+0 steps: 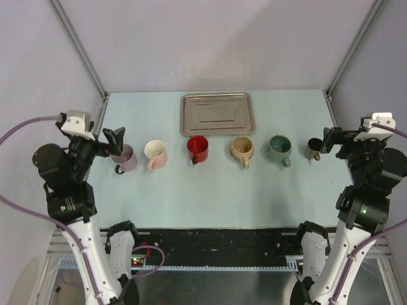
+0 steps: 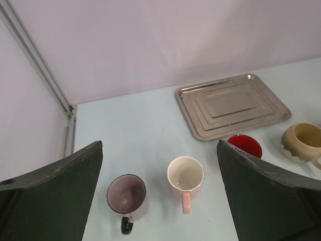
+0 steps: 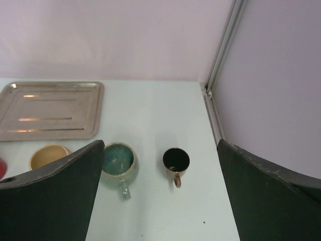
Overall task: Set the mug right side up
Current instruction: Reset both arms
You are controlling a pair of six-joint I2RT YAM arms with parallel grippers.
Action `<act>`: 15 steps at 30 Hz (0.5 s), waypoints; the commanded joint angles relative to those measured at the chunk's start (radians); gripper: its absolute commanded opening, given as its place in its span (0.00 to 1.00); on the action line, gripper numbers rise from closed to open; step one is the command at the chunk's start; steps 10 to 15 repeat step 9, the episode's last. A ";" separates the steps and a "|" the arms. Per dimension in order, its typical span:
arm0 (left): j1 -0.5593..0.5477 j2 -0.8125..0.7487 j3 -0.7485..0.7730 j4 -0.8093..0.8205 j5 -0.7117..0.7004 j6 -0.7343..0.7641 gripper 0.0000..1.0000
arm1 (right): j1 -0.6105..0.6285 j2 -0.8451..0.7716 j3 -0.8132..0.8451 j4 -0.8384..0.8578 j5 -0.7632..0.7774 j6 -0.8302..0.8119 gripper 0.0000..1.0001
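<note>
Left gripper (image 1: 114, 136): my jaws spread, empty, over the mauve ceramic mug with black handle (image 1: 126, 157) at the row's left end.
Right gripper (image 1: 329, 138): my jaws spread, empty, near the small black mug with gold handle (image 1: 313, 148) at the right end.
Between them: pink mug (image 1: 155, 152), red mug (image 1: 198, 148), tan mug (image 1: 242, 149), teal mug (image 1: 278, 146).
All six stand mouth-up on the pale blue table (image 1: 191, 190).
Flat steel tray (image 1: 217, 114): beyond the row.

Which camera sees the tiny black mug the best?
The right wrist view. The black mug stands there upright, in plain sight, its dark inside and brownish handle clear. The top external view shows the mug small, far over on the right side. The left wrist view does not show it at all.
</note>
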 commanded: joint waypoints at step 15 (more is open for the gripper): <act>0.010 -0.126 0.026 -0.113 -0.077 0.077 0.98 | 0.044 -0.131 0.072 -0.137 0.008 0.085 0.99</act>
